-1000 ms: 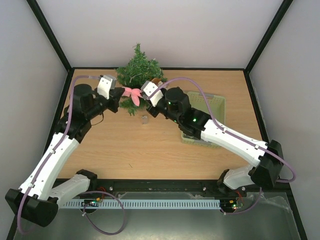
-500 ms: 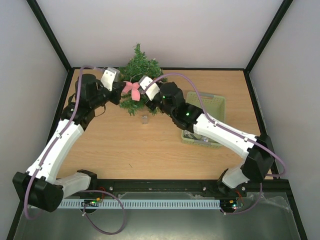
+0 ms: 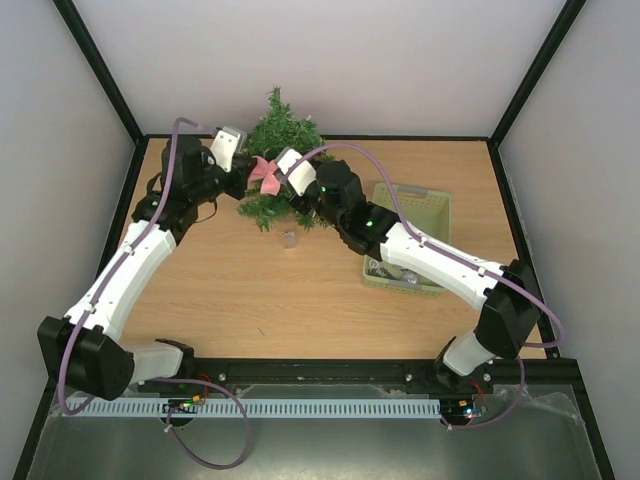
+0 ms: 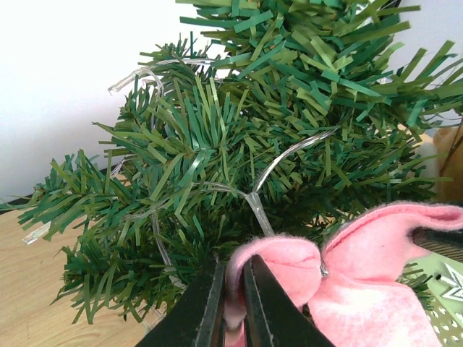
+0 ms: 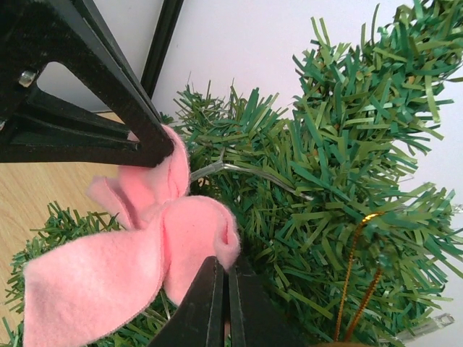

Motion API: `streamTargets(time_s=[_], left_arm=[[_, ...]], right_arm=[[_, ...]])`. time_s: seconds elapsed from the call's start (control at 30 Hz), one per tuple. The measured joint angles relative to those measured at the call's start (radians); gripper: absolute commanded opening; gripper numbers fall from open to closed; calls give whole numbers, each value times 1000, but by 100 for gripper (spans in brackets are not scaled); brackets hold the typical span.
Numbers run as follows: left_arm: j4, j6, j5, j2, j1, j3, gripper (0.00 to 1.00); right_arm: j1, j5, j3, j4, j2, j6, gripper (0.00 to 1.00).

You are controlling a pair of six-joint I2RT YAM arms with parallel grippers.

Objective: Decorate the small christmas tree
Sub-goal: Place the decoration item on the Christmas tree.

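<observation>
Left end effector (image 4: 230,285) gripping one lobe of the pink bow (image 4: 362,289), jaws just starting to ease. Right end effector (image 5: 226,282) clamping the other lobe. Both arms have been pushing the bow into the small christmas tree (image 3: 283,140), which is standing at the desk's (image 3: 250,290) 12 o'clock edge. Release likely nearing.

Top external: high above table (image 3: 250,290) near edge, looking down toward far edge. Both wrist views: close on small christmas tree (image 4: 217,144), share pink bow (image 5: 145,246).

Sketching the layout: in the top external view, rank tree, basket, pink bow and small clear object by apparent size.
small christmas tree and basket: roughly alike; the tree is partly hidden
pink bow
small clear object
</observation>
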Motion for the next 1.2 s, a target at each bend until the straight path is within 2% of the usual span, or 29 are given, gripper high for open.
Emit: streamTargets(time_s=[0.83, 1.03, 1.2], left_arm=[[96, -27, -18, 36, 0, 6, 11], [105, -37, -19, 36, 0, 5, 16], [105, -41, -23, 36, 2, 5, 24]], right_arm=[[-7, 60, 0, 86, 13, -7, 2], [-8, 72, 0, 99, 26, -11, 13], [-8, 74, -1, 98, 25, -7, 17]])
